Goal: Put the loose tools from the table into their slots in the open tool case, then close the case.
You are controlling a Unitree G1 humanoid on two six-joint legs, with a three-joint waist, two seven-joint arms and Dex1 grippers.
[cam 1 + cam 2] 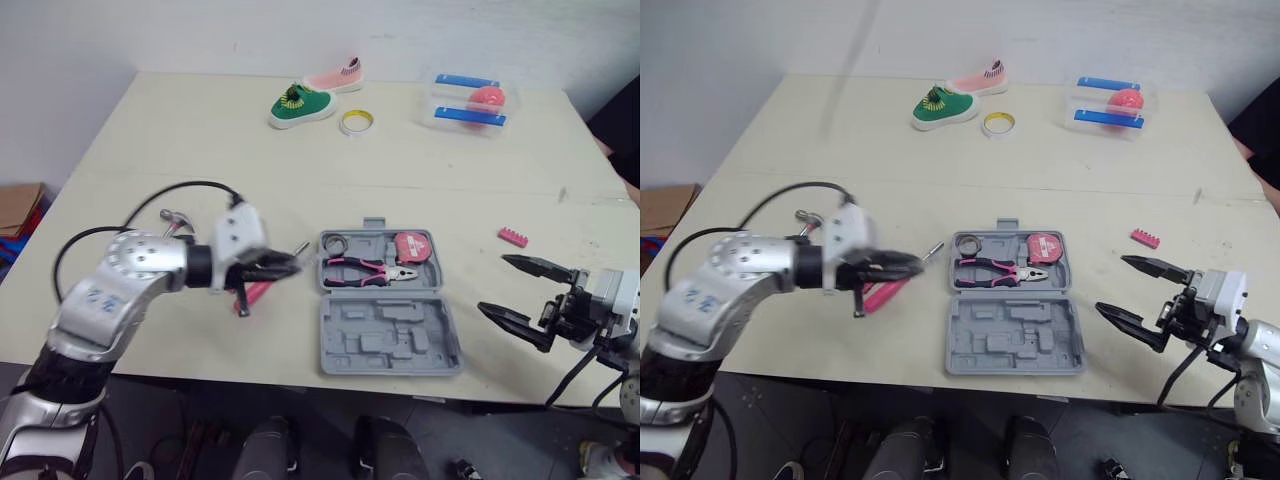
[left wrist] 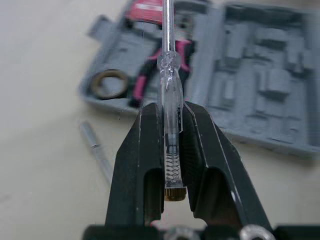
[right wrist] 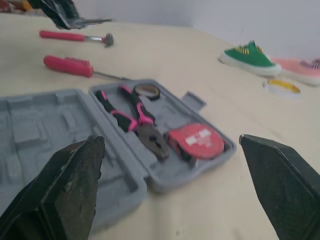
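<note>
Green shoe beside pink shoe, yellow tape ring nearby, clear box farther right.

The tool case is grey, the pliers pink and black.

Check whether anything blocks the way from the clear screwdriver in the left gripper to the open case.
Nothing visible blocks it. The left gripper holds the clear screwdriver just beside the tool case; only the metal shaft of the pink-handled screwdriver lies flat on the table between them.
</note>
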